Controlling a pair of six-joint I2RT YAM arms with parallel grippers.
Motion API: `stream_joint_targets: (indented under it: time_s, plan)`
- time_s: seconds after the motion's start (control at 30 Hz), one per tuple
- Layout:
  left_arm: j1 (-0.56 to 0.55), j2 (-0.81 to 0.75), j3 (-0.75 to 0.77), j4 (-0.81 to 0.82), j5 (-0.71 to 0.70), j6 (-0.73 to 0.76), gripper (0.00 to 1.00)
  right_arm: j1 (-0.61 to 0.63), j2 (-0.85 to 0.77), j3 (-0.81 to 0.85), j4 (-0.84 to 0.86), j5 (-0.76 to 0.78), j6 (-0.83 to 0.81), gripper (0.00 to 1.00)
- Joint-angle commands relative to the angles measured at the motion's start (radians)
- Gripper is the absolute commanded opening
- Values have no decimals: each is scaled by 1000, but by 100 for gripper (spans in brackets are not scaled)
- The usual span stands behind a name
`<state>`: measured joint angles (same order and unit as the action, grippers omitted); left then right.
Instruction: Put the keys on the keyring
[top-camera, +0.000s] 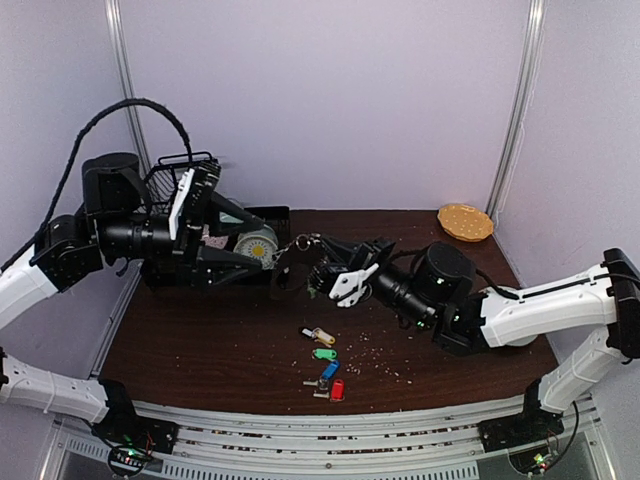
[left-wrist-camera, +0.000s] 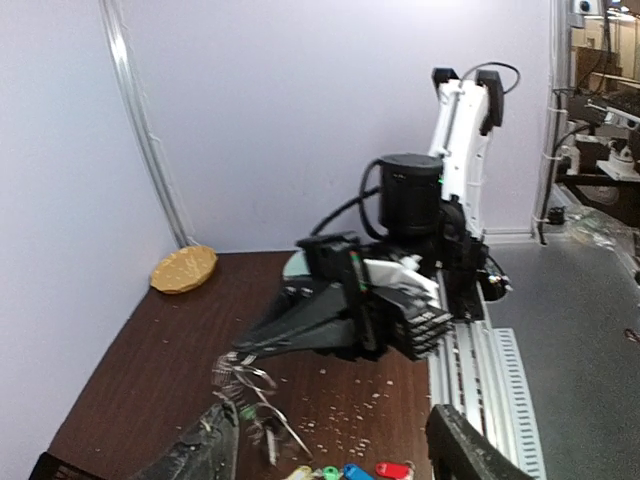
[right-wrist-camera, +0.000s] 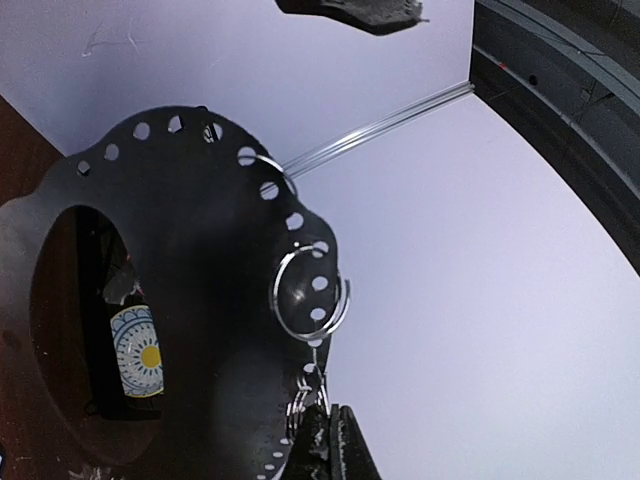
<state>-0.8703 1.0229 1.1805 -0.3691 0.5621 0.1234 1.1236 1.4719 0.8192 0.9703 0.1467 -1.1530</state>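
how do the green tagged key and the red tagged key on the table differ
The green tagged key lies farther from the arm bases; the red tagged key lies nearest them, at the end of the row. The green one lies between the yellow and blue tagged keys; the red one lies right beside the blue tagged key. Their tags differ in colour. Both lie loose, off any ring, with no fingers on them.

Four tagged keys lie loose in a short line on the dark table, yellow (top-camera: 320, 335), green (top-camera: 323, 353), blue (top-camera: 329, 370) and red (top-camera: 337, 390), while the thin wire keyring (top-camera: 303, 243) hangs above and beyond them, off the tabletop.
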Motion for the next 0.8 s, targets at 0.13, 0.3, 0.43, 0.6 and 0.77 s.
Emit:
stream_joint_targets:
  time_s: [0.13,0.3,0.43,0.6,0.77]
  plan:
    - [134,178,150,179,-131,-398,44,10,-36,-56,132,-5,-177,0]
    - [135,309,162,223,-2,-420,39,26,-51,-69,129,-12,-260,0]
    - [135,366,147,280,121,-423,40,29,-59,-64,107,-31,-377,0]
    - [135,380,182,212,120,-341,47,30,-79,-26,-18,-34,-515,0]
    - [136,257,138,199,86,-258,45,29,-74,-10,-28,-6,-540,0]
